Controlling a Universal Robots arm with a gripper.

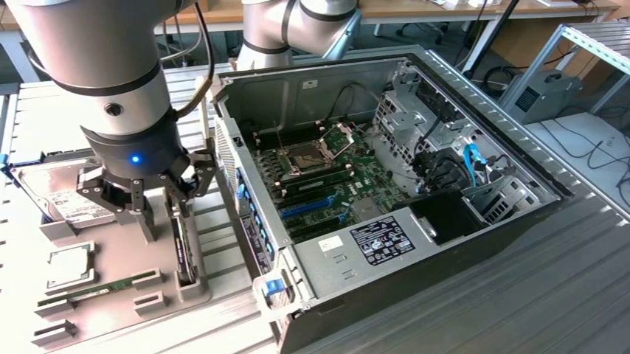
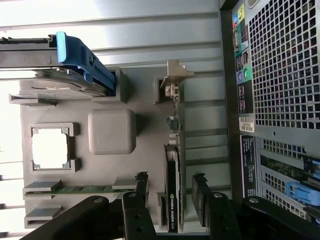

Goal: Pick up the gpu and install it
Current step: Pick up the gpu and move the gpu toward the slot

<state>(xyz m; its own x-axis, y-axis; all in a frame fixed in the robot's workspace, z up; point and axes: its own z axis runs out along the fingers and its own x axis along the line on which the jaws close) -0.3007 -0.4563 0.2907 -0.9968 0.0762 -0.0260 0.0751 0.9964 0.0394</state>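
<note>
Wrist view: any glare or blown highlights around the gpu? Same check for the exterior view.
Wrist view: the processor chip washes out to plain white and the hard drive catches glare, while the gpu is evenly lit with no hot spots. Exterior view: the tray is brightly lit, the computer case is dimmer inside, and there is no hard glare.

The fingers point(image 1: 146, 221) flank the gpu point(image 1: 183, 258) standing edgewise in a grey tray point(image 1: 118, 254) beside the open computer case point(image 1: 443, 295).

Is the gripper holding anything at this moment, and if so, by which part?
Nothing is held. The open gripper straddles the gpu, which stands on edge, with a visible gap between each of the fingers and the card.
</note>
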